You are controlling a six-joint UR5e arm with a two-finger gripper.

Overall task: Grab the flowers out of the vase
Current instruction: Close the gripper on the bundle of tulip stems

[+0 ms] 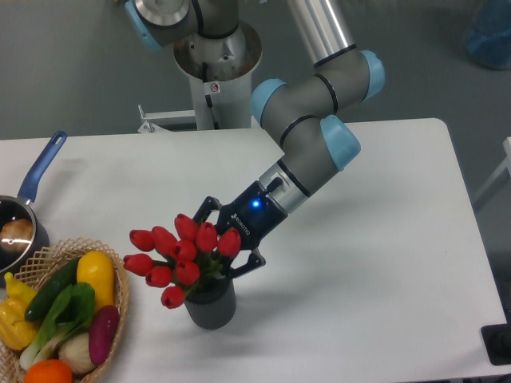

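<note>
The flowers [180,257], a bunch of red tulip buds with green leaves, stand in the dark grey ribbed vase [210,304] near the table's front. My gripper [215,249] reaches in from the right, just above the vase's mouth. Its black fingers [249,262] are drawn in on either side of the bunch. The fingertips and the stems are hidden behind the buds. The vase stands upright on the table.
A wicker basket [120,299] of coloured vegetables sits at the front left, close to the flowers. A blue-handled saucepan [36,179] is at the left edge. The arm's base column [215,68] rises behind the white table [383,239].
</note>
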